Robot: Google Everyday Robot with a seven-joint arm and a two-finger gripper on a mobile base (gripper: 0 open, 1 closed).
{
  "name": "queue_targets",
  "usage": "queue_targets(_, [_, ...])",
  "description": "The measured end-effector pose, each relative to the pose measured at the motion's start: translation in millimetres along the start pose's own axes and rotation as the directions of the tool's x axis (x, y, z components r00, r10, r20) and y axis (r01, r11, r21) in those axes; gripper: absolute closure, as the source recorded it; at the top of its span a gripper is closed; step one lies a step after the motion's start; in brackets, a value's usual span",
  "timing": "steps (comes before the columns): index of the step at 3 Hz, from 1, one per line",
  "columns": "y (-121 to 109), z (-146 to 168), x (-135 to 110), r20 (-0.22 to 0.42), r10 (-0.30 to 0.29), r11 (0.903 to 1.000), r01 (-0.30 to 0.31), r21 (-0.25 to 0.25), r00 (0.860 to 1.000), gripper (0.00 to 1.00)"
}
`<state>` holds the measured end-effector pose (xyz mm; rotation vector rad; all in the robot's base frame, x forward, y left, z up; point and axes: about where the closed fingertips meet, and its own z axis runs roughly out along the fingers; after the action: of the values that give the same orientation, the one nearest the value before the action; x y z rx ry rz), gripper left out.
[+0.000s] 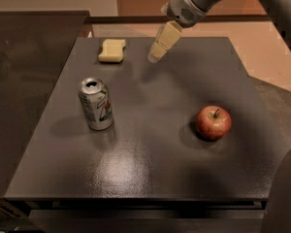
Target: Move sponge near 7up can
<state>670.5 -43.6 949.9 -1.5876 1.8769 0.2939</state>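
The pale yellow sponge [112, 50] lies flat near the far left corner of the dark table [145, 144]. The 7up can [96, 104] stands upright on the left side, nearer to me than the sponge. My gripper [155, 56] hangs from the arm at the top, its tan tips above the far middle of the table, to the right of the sponge and clear of it. Nothing is held in it.
A red apple [213, 122] sits on the right side of the table. A dark counter [24, 57] adjoins the table on the left. The floor beyond the far edge is tan.
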Motion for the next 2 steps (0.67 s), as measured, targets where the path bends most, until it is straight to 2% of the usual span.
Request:
queue_targets(1, [-12.6, 30.0, -8.5, 0.049, 0.027, 0.9995, -0.026, -0.017, 0.998, 0.00])
queue_targets(2, [-25.7, 58.2, -15.2, 0.070, 0.064, 0.9972, -0.061, -0.043, 0.995, 0.00])
